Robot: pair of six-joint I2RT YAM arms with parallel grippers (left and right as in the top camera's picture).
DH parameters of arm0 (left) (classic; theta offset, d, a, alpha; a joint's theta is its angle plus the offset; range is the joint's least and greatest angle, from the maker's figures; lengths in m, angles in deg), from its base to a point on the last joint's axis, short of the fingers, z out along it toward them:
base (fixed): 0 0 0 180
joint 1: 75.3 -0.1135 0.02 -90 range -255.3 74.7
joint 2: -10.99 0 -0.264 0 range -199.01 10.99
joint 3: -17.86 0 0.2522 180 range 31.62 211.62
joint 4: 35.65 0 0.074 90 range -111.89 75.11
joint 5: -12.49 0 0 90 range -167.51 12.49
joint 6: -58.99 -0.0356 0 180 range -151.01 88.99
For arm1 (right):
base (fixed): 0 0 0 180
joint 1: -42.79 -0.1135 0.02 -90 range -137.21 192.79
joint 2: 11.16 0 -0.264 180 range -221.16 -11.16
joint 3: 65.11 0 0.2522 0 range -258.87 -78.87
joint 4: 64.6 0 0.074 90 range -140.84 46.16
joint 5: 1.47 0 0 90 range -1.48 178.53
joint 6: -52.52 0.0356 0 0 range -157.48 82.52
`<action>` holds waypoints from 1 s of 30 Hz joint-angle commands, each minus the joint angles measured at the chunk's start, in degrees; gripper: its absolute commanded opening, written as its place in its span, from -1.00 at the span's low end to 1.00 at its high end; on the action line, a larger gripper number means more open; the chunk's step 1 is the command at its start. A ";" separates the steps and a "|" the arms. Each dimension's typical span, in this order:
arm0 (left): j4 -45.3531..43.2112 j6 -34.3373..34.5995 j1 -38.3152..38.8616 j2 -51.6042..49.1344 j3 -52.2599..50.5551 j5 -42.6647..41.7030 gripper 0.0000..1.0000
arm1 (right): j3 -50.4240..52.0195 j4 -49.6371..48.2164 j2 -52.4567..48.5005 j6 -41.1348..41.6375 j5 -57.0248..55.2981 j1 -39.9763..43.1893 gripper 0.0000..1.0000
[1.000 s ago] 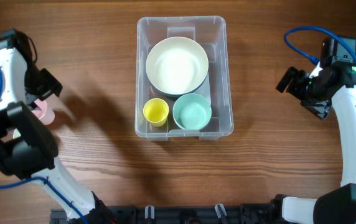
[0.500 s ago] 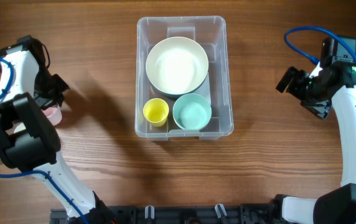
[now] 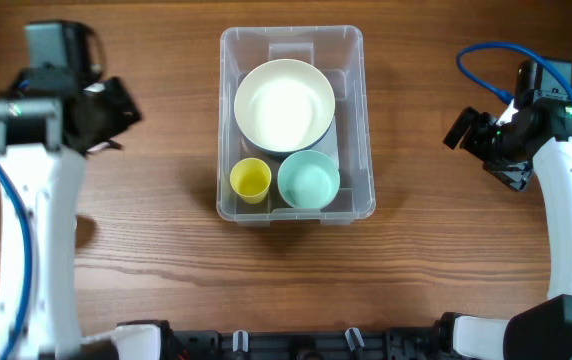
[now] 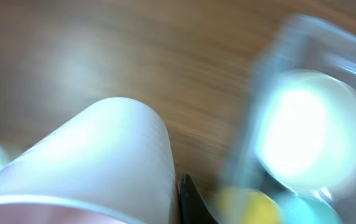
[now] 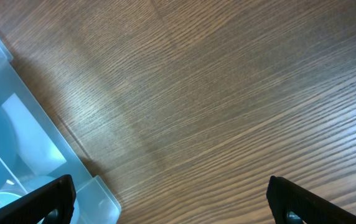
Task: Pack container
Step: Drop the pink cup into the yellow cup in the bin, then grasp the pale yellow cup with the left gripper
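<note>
The container (image 3: 356,60), a clear plastic bin, stands at the table's middle. It holds a large white bowl (image 3: 284,105), a yellow cup (image 3: 250,179) and a teal bowl (image 3: 308,180). My left gripper (image 3: 114,112) hovers left of the bin, shut on a pale pink cup (image 4: 103,162) that fills the blurred left wrist view; in the overhead view the arm hides the cup. The bin (image 4: 268,62) and the white bowl (image 4: 302,130) show blurred to its right. My right gripper (image 3: 466,130) stands open to the right of the bin, over bare wood, with nothing between its fingers (image 5: 53,199).
The bin's corner (image 5: 16,124) shows at the left edge of the right wrist view. Bare wooden table (image 3: 166,250) lies on both sides of the bin and in front of it.
My left gripper shut on the pink cup at the table's left edge, then lifted it and swung up and right toward the bin. The right arm has not moved.
</note>
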 commanded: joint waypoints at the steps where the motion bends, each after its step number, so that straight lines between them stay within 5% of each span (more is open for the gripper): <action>1: -0.42 -0.11 15.82 1.14 0.04 -0.98 -0.92 | 0.31 0.02 -0.11 -0.96 -0.11 -0.13 1.00; 7: 1.31 -0.11 31.50 -10.01 0.04 -1.20 -0.92 | 0.31 0.04 -0.11 -0.98 -0.11 -0.13 0.99; 15: 6.75 -0.09 32.76 -22.43 -0.07 -4.39 -0.92 | 0.31 0.11 -0.11 -0.98 -0.13 -0.13 0.99; 16: 6.78 -0.09 32.76 -22.43 -0.07 -4.39 -0.56 | 0.31 0.20 -0.11 -0.98 -0.11 -0.13 1.00; 17: 6.75 -0.13 32.76 -22.43 -0.07 -4.31 0.19 | 0.31 0.26 -0.11 -0.98 -0.13 -0.13 1.00; 21: 6.71 -1.53 32.50 -21.73 -0.02 0.00 0.33 | 0.31 0.52 -0.11 -1.07 -0.13 -0.13 0.99; 25: 6.88 -1.36 24.74 -13.68 1.38 4.79 0.34 | 0.31 0.52 -0.11 -1.11 -0.13 -0.13 0.99; 30: 8.20 0.37 -4.94 -2.45 1.33 4.04 0.40 | 0.31 0.52 -0.11 -1.11 -0.13 -0.13 0.99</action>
